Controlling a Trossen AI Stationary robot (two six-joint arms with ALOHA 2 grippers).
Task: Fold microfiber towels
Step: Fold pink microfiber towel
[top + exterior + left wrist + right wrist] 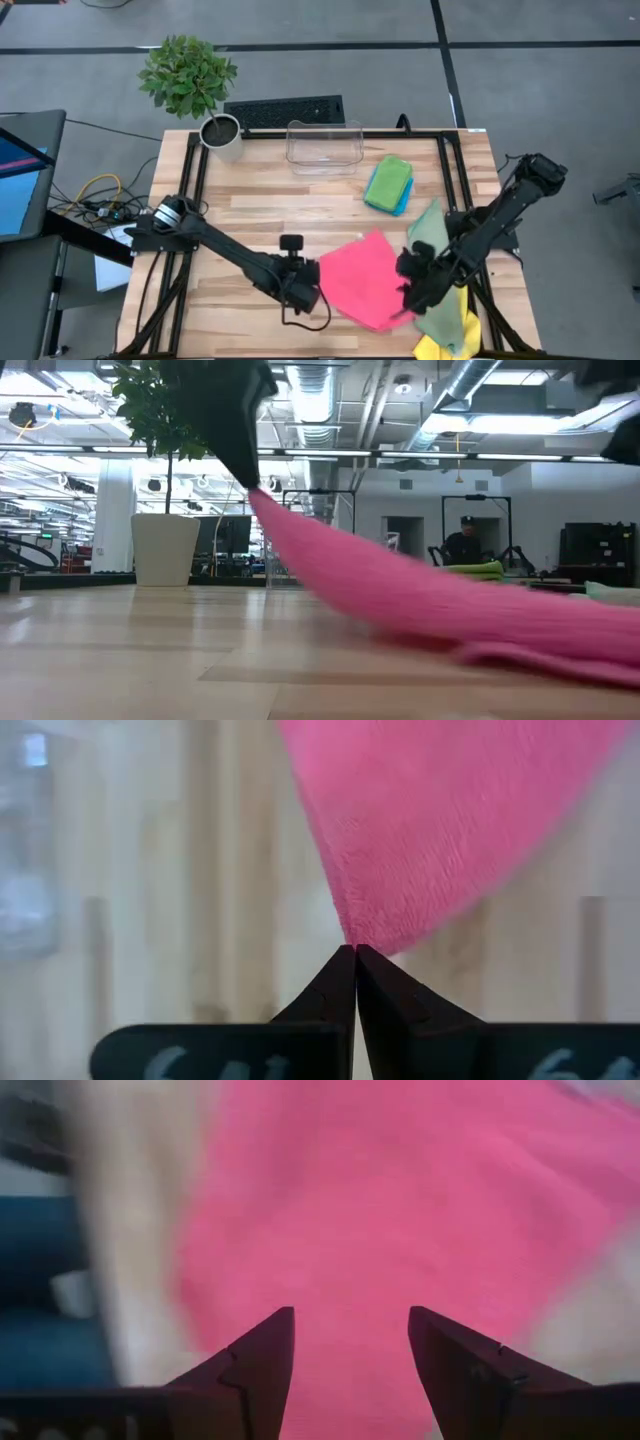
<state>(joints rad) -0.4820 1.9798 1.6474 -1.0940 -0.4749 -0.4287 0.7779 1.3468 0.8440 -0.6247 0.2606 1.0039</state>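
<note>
Evenly lit from ceiling strips [500,422] overhead; soft shadows; blurred close-up of pink towel [400,1210]; glare-free wood.

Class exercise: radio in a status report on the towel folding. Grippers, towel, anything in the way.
Left gripper shut on pink towel corner, lifting it. Right gripper open over the pink. Sage towel and yellow towel beneath right arm.
</note>
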